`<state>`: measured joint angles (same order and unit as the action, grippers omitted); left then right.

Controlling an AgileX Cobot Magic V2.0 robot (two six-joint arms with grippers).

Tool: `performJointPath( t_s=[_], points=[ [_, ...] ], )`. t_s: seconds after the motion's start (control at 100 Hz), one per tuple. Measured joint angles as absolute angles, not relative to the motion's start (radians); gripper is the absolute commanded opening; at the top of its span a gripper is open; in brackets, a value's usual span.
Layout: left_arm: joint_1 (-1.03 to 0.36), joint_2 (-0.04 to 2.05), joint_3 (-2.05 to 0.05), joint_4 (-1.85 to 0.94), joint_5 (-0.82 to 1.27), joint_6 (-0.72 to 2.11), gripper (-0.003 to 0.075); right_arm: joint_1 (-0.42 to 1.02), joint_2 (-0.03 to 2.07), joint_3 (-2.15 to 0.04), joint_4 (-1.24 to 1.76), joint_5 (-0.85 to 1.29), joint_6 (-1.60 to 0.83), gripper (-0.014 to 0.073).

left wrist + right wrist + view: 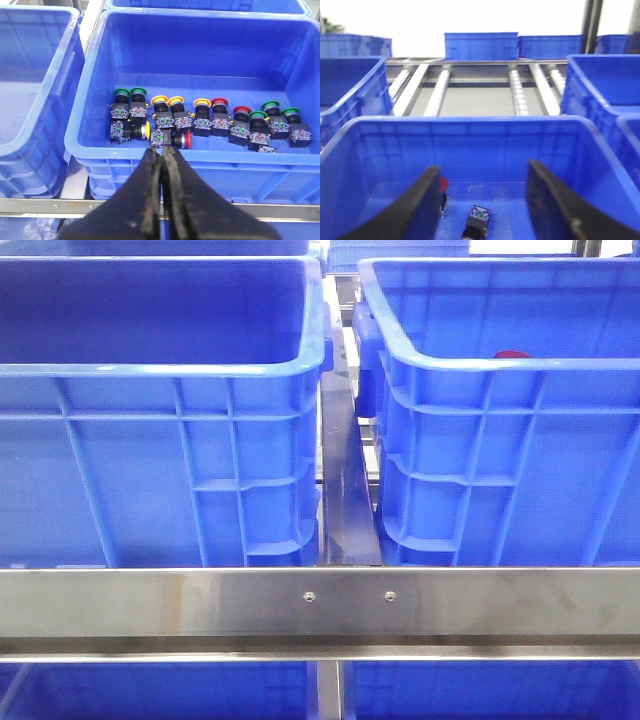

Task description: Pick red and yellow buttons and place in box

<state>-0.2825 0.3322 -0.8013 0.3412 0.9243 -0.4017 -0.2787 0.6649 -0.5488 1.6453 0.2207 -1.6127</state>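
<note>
Red and yellow buttons [200,117] are lying in a row with green ones on the floor of the supply crate [200,30]. Left gripper [161,155] is hovering over that crate's near rim, jaws pressed together, empty. Right gripper [485,200] is hanging wide apart in front of the box [470,130], holding nothing; a red piece [443,183] is already lying inside. Judging by this, sorting is barely started; most remain.

Bright, even light; sky blown out (right wrist view slightly blurred)
</note>
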Motion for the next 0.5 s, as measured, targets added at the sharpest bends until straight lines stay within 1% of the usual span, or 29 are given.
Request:
performJointPath(
  t_s=[0.13, 0.2, 0.25, 0.3, 0.35, 0.5],
  points=[
    [-0.283, 0.332, -0.801, 0.341, 0.924, -0.402, -0.0019, -0.236, 0.656, -0.543, 1.647, 0.194, -1.607, 0.0191],
    [-0.283, 0.332, -0.801, 0.341, 0.924, -0.402, -0.0019, -0.204, 0.656, -0.543, 1.647, 0.19, -1.607, 0.0094],
    [-0.283, 0.332, -0.8, 0.341, 0.924, -0.402, -0.0019, -0.188, 0.656, -0.543, 1.647, 0.186, -1.607, -0.0001],
    [-0.283, 0.332, -0.8, 0.341, 0.924, -0.402, -0.0019, -0.176, 0.656, -0.542, 1.649, 0.186, -1.607, -0.0073],
    [-0.283, 0.332, -0.8, 0.341, 0.924, -0.402, -0.0019, -0.169, 0.656, -0.539, 1.649, 0.186, -1.607, -0.0057],
    [-0.283, 0.332, -0.8, 0.341, 0.924, -0.402, -0.0019, -0.166, 0.656, -0.533, 1.649, 0.184, -1.604, -0.0057]
  ],
)
